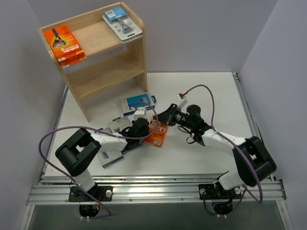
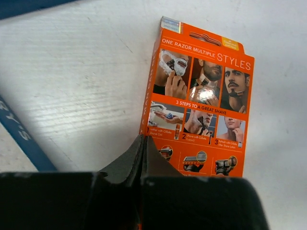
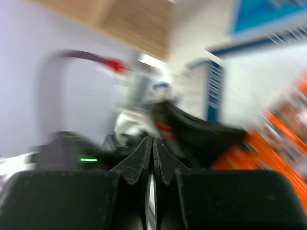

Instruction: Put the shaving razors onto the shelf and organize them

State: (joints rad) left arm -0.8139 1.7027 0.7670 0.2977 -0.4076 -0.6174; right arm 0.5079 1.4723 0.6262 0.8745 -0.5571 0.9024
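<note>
White table (image 1: pixel 216 96), shelf (image 1: pixel 139 52) at its far-left corner. Left gripper (image 2: pixel 144 139) clenched at left edge of orange box (image 2: pixel 201 91), mid-table; real grip unclear, so it may slip or just shove the box. Right gripper (image 3: pixel 152 141) clenched on nothing, close by: arm clash risk. Shelf top holds orange pack (image 1: pixel 64 44) at left end, blister pack (image 1: pixel 123 24) at right end.

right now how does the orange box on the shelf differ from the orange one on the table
The shelf box lies on the shelf's top tier, razor picture up. The table box lies on the table, its back panel of photos up. Both are flat and orange.
</note>
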